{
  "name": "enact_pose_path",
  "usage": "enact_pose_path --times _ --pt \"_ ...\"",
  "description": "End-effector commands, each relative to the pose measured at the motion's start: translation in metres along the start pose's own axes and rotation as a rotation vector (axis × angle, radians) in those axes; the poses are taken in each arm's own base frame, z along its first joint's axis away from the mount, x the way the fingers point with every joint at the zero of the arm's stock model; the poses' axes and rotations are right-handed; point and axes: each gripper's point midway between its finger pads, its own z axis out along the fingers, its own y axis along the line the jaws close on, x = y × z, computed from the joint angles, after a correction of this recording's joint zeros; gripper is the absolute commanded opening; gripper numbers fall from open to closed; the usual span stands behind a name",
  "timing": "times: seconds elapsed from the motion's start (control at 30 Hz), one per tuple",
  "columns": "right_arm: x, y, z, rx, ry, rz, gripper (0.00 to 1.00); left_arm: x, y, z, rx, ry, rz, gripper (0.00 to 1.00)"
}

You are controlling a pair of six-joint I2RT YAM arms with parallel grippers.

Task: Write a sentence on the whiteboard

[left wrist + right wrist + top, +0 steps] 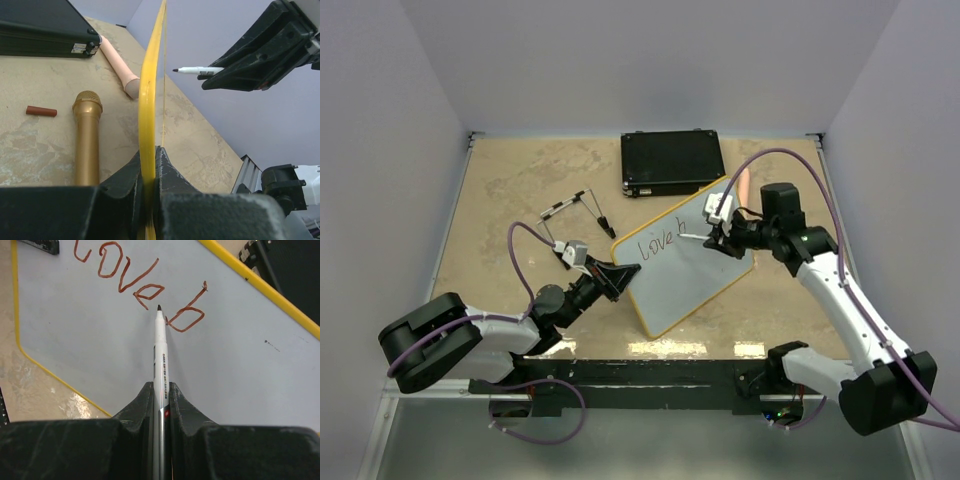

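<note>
The whiteboard point(685, 270), pale face with a yellow frame, is held slanted above mid-table. My left gripper point(625, 272) is shut on its left edge; the left wrist view shows the frame point(149, 100) edge-on between my jaws point(149, 165). The sentence point(655, 243) reads "Love b" in thin cursive, reddish in the right wrist view point(135, 287). My right gripper point(715, 238) is shut on a white marker point(161, 350). Its tip is beside the "b". In the left wrist view the marker point(197, 70) stands a small gap off the board face.
A black case point(672, 162) lies behind the board. A gold microphone point(87, 135), a small red-brown cap point(41, 111) and a peach cylinder point(117, 60) lie on the table. Thin black-and-white sticks point(563, 207) lie at left centre.
</note>
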Motion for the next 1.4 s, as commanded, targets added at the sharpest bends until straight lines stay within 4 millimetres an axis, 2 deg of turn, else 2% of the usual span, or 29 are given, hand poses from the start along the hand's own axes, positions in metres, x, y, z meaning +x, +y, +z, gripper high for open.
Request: enact_pose_path --times 0.0,0.17,0.37,0.5,0.93,1.37 --pt "-0.048 -0.002 -0.032 0.056 -0.118 -0.093 0.0 0.024 0.011 -0.008 -0.005 0.098 0.089 0.0" --pt "-0.051 -0.008 -0.043 0.114 -0.14 -0.091 0.0 0.023 0.01 -0.009 0.0 0.097 0.089 0.0" --pt "-0.042 -0.027 -0.049 0.193 -0.149 -0.029 0.0 0.021 0.01 -0.01 -0.001 0.092 0.09 0.0" --pt "-0.034 -0.031 -0.049 0.203 -0.153 0.001 0.0 0.021 0.01 -0.012 -0.005 0.09 0.09 0.0" --pt "-0.03 -0.03 -0.044 0.174 -0.162 0.011 0.0 0.02 0.01 -0.013 -0.002 0.085 0.088 0.0" --pt "-0.028 -0.037 -0.041 0.18 -0.15 0.021 0.0 0.02 0.01 -0.013 0.001 0.083 0.087 0.0"
